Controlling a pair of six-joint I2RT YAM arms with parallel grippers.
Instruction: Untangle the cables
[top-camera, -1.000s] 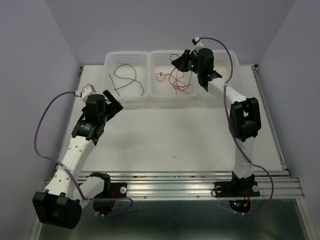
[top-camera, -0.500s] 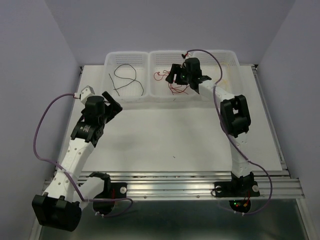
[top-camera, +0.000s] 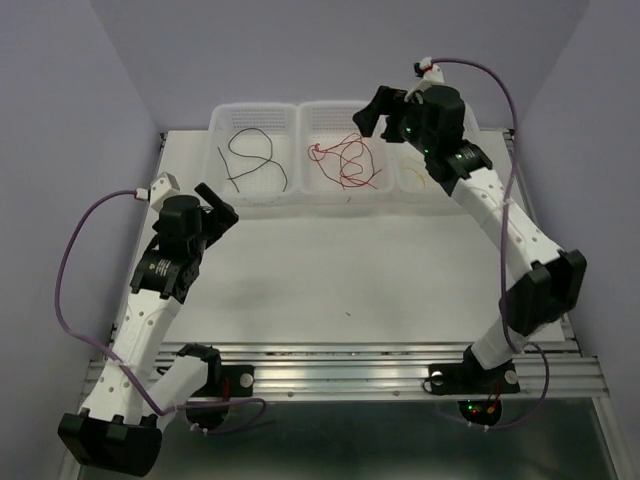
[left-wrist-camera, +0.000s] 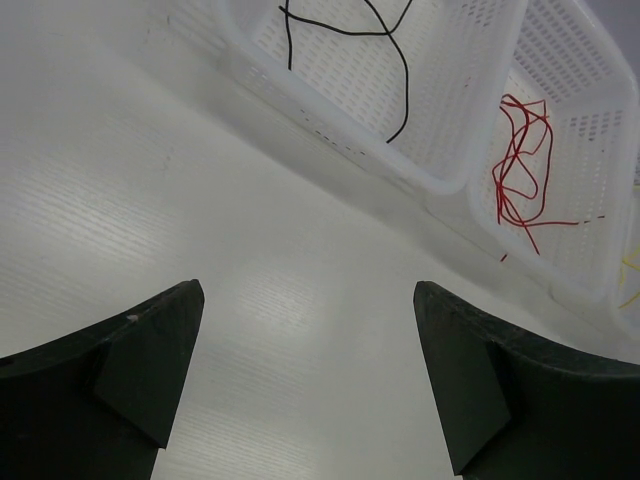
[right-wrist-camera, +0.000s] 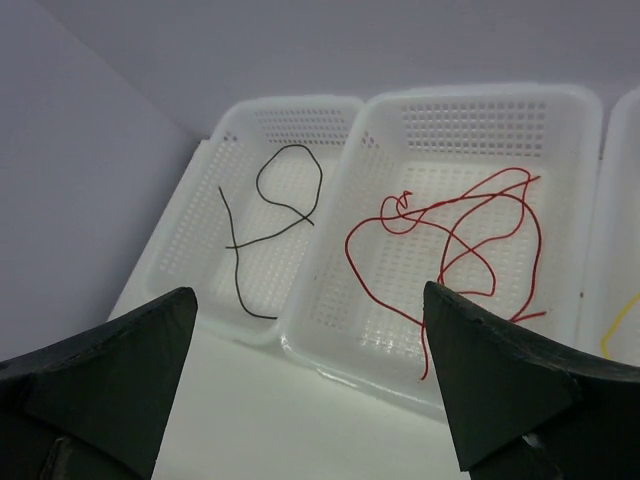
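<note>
In left basket (top-camera: 214, 128): black cable (right-wrist-camera: 232, 246), loose open curves. In middle basket (top-camera: 304, 188): red cable (top-camera: 343, 160), looped over itself in a tangle. In right basket (top-camera: 401, 186): yellow cable (right-wrist-camera: 620, 320), mostly out of sight. All thin, lying flat. Left gripper (left-wrist-camera: 310, 300) spread wide, empty, over table (top-camera: 330, 270). Right gripper (right-wrist-camera: 310, 300) likewise wide, empty, above baskets.

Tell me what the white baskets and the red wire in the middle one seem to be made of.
Baskets: likely moulded plastic, white, slightly translucent and faintly glossy; the regular rows of slots and rounded rims suggest it. Red wire: probably plastic-insulated, with a smooth look; it is very thin and holds loose curls. Its core isn't visible.
</note>
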